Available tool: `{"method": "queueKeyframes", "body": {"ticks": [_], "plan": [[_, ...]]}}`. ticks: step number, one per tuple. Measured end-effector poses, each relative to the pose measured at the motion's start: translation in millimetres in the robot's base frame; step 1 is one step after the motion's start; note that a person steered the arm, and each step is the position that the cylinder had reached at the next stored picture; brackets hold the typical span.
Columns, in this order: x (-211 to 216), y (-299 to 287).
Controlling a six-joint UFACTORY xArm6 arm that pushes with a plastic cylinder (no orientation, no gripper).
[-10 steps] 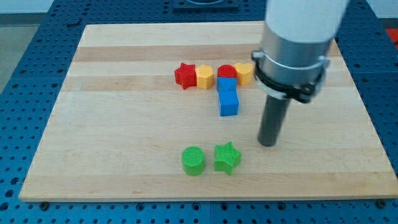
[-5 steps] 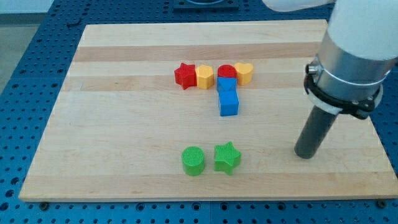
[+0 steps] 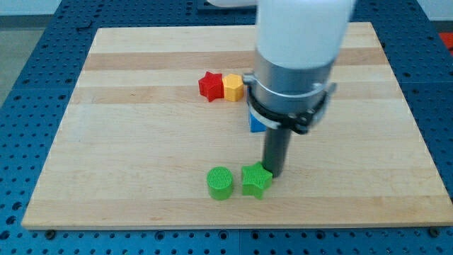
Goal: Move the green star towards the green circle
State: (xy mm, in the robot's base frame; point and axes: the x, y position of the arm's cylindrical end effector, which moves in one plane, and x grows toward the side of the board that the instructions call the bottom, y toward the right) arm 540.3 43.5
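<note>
The green star lies near the view's bottom, just right of the green circle, with a narrow gap between them. My tip stands at the star's upper right edge, touching or nearly touching it. The arm's body hides the blocks behind it.
A red star and a yellow block sit side by side higher up the wooden board. A blue block shows partly beside the arm; the red and yellow blocks behind it are hidden.
My tip swung out to the view's right, then came back left to the green star's upper right edge. The star has shifted slightly left towards the circle.
</note>
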Motion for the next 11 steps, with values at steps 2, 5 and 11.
{"method": "queueKeyframes", "body": {"ticks": [2, 5, 11], "plan": [[3, 25], [70, 39], [16, 28]]}}
